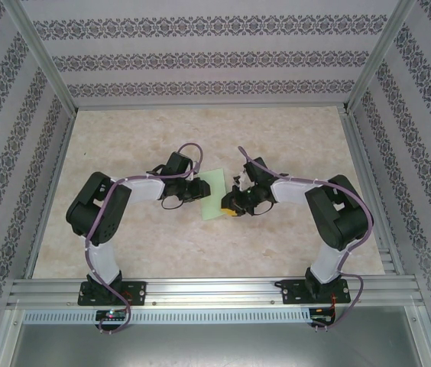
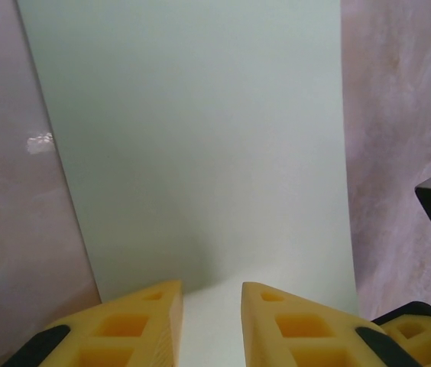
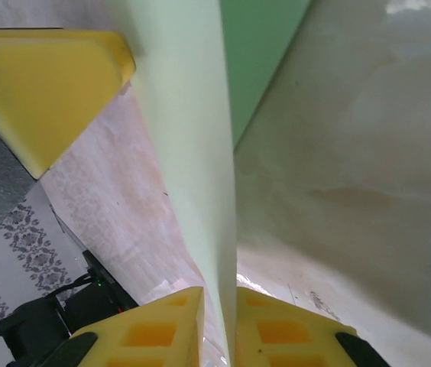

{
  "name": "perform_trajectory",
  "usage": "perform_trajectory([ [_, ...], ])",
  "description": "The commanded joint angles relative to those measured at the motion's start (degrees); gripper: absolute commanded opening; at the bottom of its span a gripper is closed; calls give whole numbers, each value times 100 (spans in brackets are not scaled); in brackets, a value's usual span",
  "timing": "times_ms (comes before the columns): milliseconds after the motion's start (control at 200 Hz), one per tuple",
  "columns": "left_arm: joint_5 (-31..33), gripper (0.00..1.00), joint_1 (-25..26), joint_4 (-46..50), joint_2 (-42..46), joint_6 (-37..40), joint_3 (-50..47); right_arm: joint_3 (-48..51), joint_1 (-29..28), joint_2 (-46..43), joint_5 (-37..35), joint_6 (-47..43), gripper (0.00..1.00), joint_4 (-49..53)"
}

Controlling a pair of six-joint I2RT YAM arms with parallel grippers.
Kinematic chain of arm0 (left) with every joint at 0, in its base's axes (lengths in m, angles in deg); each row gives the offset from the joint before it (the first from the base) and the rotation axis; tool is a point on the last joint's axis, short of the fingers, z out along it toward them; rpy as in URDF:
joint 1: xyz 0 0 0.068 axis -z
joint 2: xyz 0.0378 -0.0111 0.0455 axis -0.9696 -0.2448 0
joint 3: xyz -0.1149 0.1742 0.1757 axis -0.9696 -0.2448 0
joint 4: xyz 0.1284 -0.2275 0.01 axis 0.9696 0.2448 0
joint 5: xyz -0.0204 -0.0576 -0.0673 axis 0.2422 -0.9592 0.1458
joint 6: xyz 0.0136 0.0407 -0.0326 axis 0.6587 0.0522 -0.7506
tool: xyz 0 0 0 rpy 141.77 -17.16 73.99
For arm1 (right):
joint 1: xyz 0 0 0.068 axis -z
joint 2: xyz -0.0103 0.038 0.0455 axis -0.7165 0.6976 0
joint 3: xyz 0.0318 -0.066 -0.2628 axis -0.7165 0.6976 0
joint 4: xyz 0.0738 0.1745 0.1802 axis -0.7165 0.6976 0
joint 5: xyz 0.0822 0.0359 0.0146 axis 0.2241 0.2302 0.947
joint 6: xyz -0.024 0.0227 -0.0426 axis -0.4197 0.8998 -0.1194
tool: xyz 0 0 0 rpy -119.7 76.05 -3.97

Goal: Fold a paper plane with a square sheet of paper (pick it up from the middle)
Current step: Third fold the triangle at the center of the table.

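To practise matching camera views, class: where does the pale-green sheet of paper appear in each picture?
Top external: sheet of paper at the centre of the tabletop.
Left wrist: broad, face-on, above the left gripper.
Right wrist: edge-on, rising between the right gripper fingers.
Shared landmark: the marbled tabletop.

Bright, even light from above leaves only faint, soft shadows on the worktop (image 1: 200, 245). A small glare spot marks its left side in the left wrist view, the sheet (image 2: 200, 138) looks washed out, and the yellow fingers (image 2: 124, 329) blur close up.
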Motion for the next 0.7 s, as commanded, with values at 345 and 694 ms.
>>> perform_trajectory([
  [345,191,25,89,235,-286,209,225,194,-92,-440,-101,539,6,-371],
  [694,400,25,102,265,223,259,321,-454,-291,178,-388,630,4,-447],
])
